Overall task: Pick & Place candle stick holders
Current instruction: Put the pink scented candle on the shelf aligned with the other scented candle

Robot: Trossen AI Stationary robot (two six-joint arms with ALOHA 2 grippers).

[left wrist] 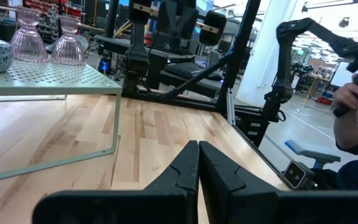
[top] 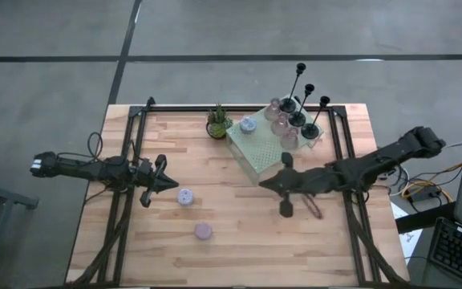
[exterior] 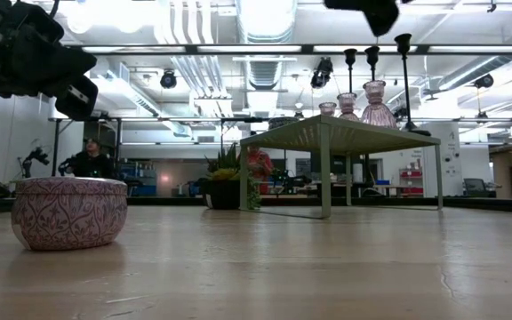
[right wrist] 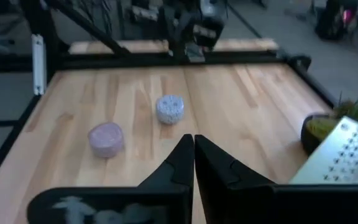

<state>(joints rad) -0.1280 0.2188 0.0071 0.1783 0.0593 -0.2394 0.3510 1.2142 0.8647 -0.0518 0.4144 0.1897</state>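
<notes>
Three black candle stick holders [top: 307,104] and three pinkish glass cups [top: 280,124] stand at the far right end of the pale green platform [top: 257,151], with a blue round holder [top: 248,124] at its far left corner. A lilac round holder [top: 185,196] and a pink one [top: 204,232] rest on their bases on the bare wood. My right gripper [top: 263,183] hangs shut and empty above the table, just in front of the platform, pointing toward the two round holders [right wrist: 169,109]. My left gripper [top: 175,183] is shut and empty at the left, level.
A small potted plant [top: 218,122] stands by the platform's far left corner. Black frame rails [top: 127,160] run along the table's left, right and far sides. A person [left wrist: 353,112] is beyond the table's right edge. Open wood lies along the near edge.
</notes>
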